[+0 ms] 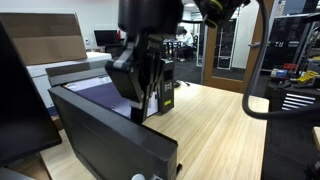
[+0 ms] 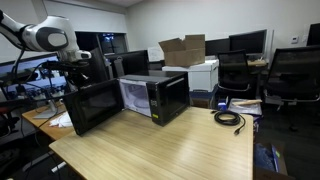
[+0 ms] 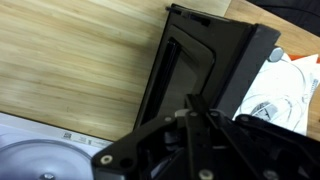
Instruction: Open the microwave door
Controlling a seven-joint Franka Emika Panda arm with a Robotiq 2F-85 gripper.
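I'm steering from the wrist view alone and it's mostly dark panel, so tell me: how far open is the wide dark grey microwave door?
Observer: In an exterior view the wide dark grey microwave door stands wide open, exposing the pale cavity of the boxy black microwave.
Operator: Where's the gripper against it?
Observer: The gripper hangs close over the door's top edge; touching or not, I cannot tell.
Operator: Anything loose on the table?
Observer: A black cable lies on the light wooden table beyond the microwave, away from the door.
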